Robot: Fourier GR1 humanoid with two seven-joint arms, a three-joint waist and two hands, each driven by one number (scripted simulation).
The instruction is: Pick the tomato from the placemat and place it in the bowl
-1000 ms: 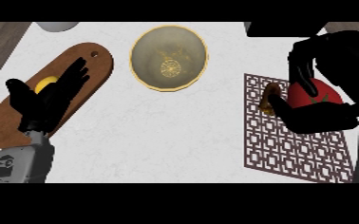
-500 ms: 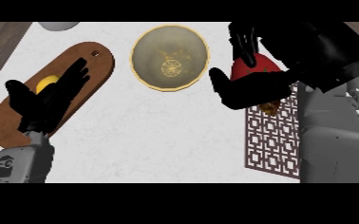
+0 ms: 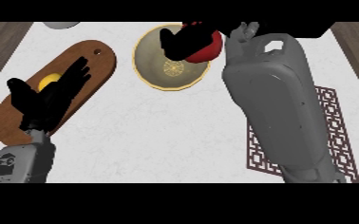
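The right hand [image 3: 184, 42] has its fingers curled round the tomato [image 3: 205, 51] and hangs over the upper right part of the bowl [image 3: 149, 69]. The tomato juts out past the rim's right edge, so the release should need a small move to the left before the opening of the fingers. The bowl shows nothing inside but its patterned bottom. The placemat [image 3: 333, 118], partly hidden by the right forearm, lies well to the right. The left hand [image 3: 49, 97] rests spread over a wooden board [image 3: 91, 59] that carries a yellow item [image 3: 48, 81], far from the bowl on the tabletop [image 3: 168, 133].
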